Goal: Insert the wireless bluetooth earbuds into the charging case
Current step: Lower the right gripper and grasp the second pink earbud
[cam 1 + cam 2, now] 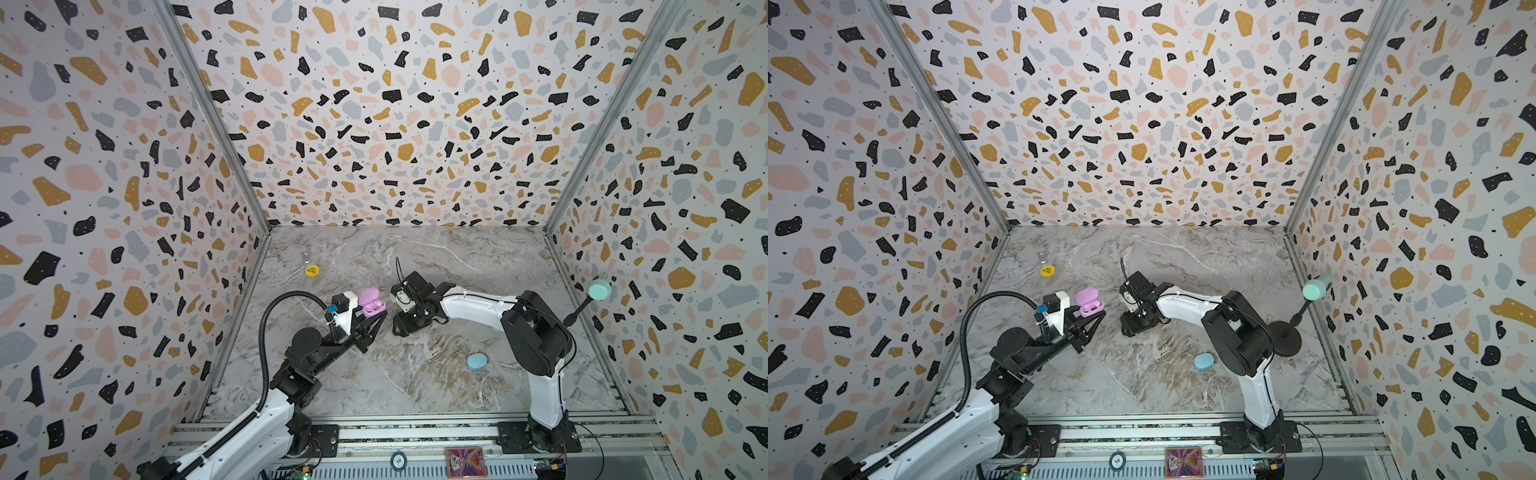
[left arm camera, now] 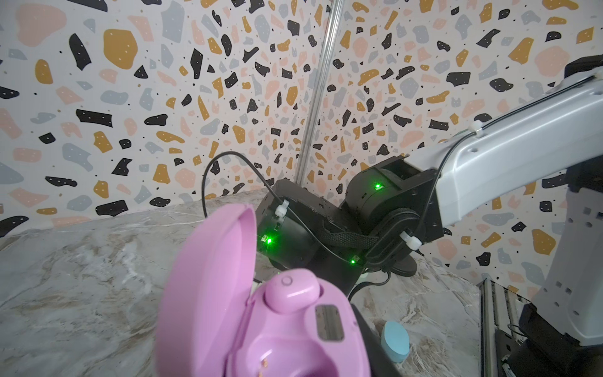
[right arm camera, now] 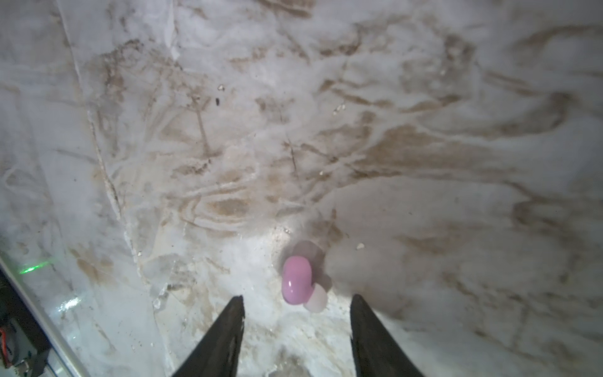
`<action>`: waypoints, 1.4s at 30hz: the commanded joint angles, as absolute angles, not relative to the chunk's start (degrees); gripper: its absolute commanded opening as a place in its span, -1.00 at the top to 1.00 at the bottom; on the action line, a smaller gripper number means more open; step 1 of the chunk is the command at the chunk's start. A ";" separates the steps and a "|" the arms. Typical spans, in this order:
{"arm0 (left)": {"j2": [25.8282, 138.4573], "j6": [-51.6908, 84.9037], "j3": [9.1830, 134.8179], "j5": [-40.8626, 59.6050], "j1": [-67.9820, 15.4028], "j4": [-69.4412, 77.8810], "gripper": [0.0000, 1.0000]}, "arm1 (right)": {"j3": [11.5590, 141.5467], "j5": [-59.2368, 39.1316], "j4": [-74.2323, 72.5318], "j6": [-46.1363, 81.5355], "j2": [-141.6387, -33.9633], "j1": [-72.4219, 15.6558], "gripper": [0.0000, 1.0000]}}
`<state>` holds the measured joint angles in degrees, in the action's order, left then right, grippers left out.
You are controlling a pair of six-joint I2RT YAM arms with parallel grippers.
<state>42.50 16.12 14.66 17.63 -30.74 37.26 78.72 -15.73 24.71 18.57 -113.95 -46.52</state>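
Above the marble table [image 1: 415,386], the left gripper [image 1: 376,313] is clenched on the open pink charging case [image 1: 371,302], a seated pink earbud [image 2: 290,290] inside. The right gripper [image 3: 297,297] points down with jaws spread; a loose pink earbud [image 3: 296,280] lies on the table just ahead of its tips, touching neither.

You have the open charging case [image 1: 371,303] left of centre, held in the left gripper [image 1: 380,316], with one earbud [image 2: 290,290] seated in it. Just to its right, the right gripper [image 3: 297,296] hangs over a second earbud [image 3: 296,279], which lies on the table [image 1: 415,395] just ahead of its spread fingertips. A closed case [image 1: 478,361] lies nearer and further right. A disc [image 1: 311,270] lies far left.
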 commanded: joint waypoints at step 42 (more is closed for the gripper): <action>39.21 16.74 13.01 16.17 -30.06 38.10 0.35 | 96.67 -6.14 42.35 18.20 -124.59 -50.54 0.45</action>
